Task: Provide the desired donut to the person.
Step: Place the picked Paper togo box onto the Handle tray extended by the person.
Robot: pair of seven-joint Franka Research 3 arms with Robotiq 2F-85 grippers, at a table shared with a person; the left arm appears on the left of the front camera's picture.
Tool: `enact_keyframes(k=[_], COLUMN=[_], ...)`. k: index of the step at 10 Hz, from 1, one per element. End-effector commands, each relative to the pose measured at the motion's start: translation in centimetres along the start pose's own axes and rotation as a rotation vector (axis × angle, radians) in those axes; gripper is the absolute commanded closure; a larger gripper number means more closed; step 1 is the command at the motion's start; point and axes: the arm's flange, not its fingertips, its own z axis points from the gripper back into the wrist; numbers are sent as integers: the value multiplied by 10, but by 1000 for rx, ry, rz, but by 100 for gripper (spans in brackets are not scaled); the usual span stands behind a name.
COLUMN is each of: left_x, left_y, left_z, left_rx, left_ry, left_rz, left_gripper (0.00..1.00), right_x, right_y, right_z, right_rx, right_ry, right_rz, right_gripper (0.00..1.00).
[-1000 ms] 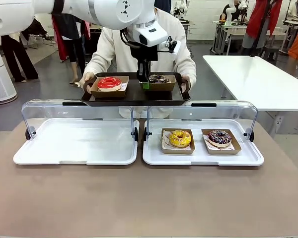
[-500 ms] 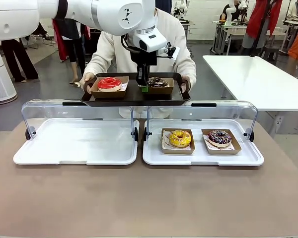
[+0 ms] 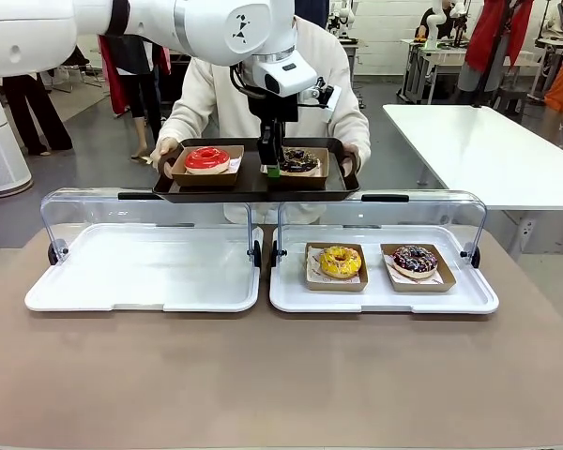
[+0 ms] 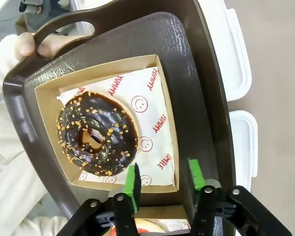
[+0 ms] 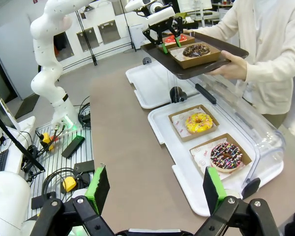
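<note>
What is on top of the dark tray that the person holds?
On the dark tray stand two cardboard boxes: one holds a red-glazed donut, the other a chocolate donut with nut crumbs on printed paper. The left gripper, open, covers part of that box's edge.

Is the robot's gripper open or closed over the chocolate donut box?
Open: the left gripper has green pads apart, straddling the box's edge.

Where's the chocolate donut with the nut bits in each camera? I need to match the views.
Front view: chocolate donut upper centre, in the right-hand box on the brown tray, beside the left gripper.
Left wrist view: chocolate donut left of centre, just above the gripper.
Right wrist view: chocolate donut top, right of centre, on the tray.
Shared landmark: the brown tray that the person holds.
</note>
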Motion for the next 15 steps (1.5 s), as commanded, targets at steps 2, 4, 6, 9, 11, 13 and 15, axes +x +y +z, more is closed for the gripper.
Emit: enact_keyframes(k=[2, 4, 6, 9, 11, 13, 15], left_x=[6, 6, 4, -1, -27, -92, -158], left_y=[7, 9, 7, 0, -32, -80, -115], left_z=[4, 6, 7, 17, 44, 72, 87], left_rx=[-5, -12, -13, -51, -61, -27, -28], left_ry=[12, 7, 2, -37, -77, -151, -184], left_rz=[3, -4, 6, 18, -19, -43, -47], left_gripper=[2, 0, 0, 0, 0, 0, 0], right_x=[0, 0, 0, 0, 0, 0, 0], right_y=[0, 0, 0, 0, 0, 0, 0], right_z=[0, 0, 0, 0, 0, 0, 0], right_rx=[2, 2, 2, 2, 2, 2, 2], right_ry=[-12, -12, -12, -12, -12, -12, -12], right_rz=[2, 2, 2, 2, 2, 2, 2], right_gripper=[0, 0, 0, 0, 0, 0, 0])
